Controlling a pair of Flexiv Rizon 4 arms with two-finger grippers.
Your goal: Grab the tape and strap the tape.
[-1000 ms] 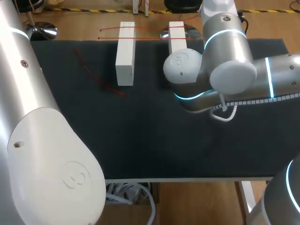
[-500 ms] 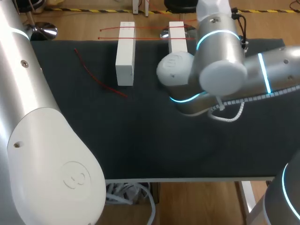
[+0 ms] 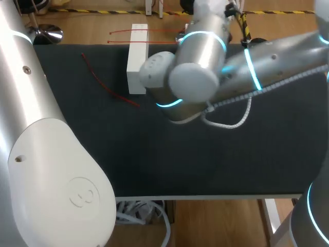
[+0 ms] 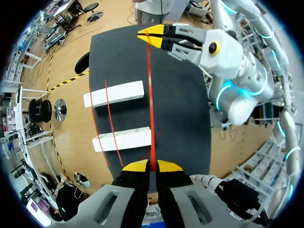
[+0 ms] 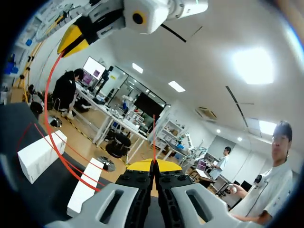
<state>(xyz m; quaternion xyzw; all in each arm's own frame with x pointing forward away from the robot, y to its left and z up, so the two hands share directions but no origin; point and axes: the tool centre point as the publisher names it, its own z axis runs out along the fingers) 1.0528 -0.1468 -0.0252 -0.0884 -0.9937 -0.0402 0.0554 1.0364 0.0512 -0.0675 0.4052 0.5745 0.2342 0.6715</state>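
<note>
Between the left gripper's clenched yellow tips sits one end of the red tape. It runs straight ahead over the mat to the right gripper, which is pinched on the other end. Beside that line lie two white blocks with laid strands across them.

Changed: the right arm has swung from its own side toward the middle within the last second, and its elbow now covers the block it sat next to. Judged: tape is grabbed at both ends and being carried over for strapping onto the blocks, not laid yet.

Hidden: head view shows neither gripper nor the held tape, only one of the white blocks and a loose strand on the mat. Right wrist view shows the tape bowed, so tautness is unclear.
</note>
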